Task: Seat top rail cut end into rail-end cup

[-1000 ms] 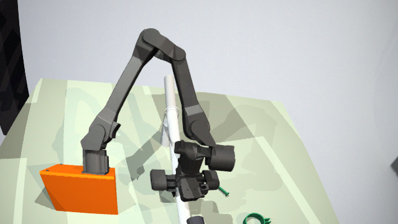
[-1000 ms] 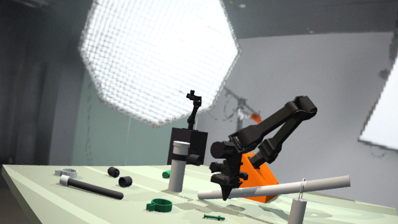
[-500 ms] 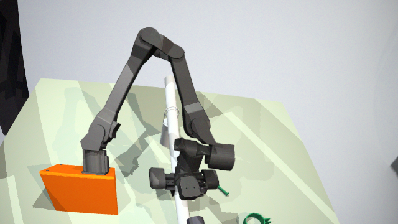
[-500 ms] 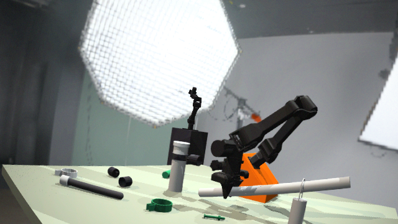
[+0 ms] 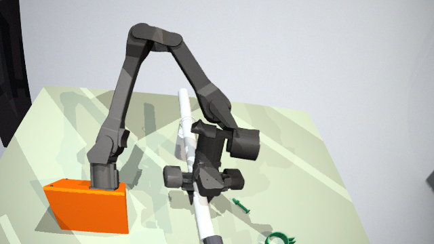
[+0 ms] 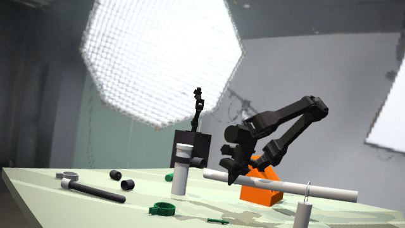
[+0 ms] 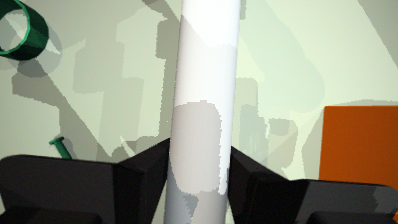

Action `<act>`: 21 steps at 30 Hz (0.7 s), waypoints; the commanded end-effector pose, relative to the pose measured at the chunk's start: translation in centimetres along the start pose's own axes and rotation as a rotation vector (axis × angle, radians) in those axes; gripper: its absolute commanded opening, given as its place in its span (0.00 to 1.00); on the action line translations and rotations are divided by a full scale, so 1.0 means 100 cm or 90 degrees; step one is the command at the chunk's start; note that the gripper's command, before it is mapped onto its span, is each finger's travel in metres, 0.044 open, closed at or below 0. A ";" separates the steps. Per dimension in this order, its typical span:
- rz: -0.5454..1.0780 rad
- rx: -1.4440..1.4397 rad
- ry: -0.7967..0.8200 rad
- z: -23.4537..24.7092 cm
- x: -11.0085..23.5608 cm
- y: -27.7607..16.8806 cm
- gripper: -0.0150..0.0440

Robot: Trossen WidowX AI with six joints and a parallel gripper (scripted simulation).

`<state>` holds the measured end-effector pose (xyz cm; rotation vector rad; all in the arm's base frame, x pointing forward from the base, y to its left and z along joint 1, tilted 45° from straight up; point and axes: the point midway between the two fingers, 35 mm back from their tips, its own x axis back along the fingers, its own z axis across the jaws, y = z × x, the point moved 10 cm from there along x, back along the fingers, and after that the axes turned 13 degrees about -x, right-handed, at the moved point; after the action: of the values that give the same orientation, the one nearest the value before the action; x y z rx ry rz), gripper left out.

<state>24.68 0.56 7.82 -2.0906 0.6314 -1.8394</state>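
The white top rail (image 5: 205, 220) (image 6: 316, 189) (image 7: 205, 75) runs level above the table through the wire loop cap on a short grey post (image 6: 302, 215). My gripper (image 5: 200, 196) (image 6: 232, 178) (image 7: 197, 146) is shut on the rail near its cut end, one finger on each side. The big post (image 6: 180, 180) has a white cap (image 6: 184, 148) and a pale grey brace band (image 6: 181, 160) just under it. The dark rail-end cup (image 6: 199, 162) (image 5: 213, 240) hangs on that band. In the exterior view the rail's cut end (image 6: 206, 173) sits just right of the cup and a little lower.
The orange arm base (image 5: 88, 210) (image 6: 259, 191) (image 7: 360, 145) stands behind the rail. A green band (image 5: 279, 236) (image 6: 162, 209) (image 7: 22, 35) and a green bolt (image 5: 241, 205) (image 6: 218, 220) (image 7: 60, 146) lie on the table. A dark rod (image 6: 95, 191), a grey ring (image 6: 68, 175) and two dark caps (image 6: 127, 184) lie left.
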 end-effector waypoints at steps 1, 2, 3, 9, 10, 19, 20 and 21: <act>-0.042 -0.002 0.020 -0.001 0.021 0.000 0.25; -0.047 -0.003 0.020 -0.002 0.024 0.000 0.25; -0.049 -0.003 0.021 -0.002 0.024 0.000 0.25; -0.043 -0.004 0.016 -0.002 0.021 -0.001 0.25; -0.040 -0.004 0.014 -0.003 0.020 -0.001 0.25; -0.036 -0.004 0.012 -0.003 0.019 -0.001 0.25; -0.036 -0.004 0.012 -0.002 0.019 -0.001 0.25; -0.036 -0.004 0.012 -0.002 0.020 -0.001 0.25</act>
<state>24.57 -0.23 9.53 -2.1219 0.5900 -1.8883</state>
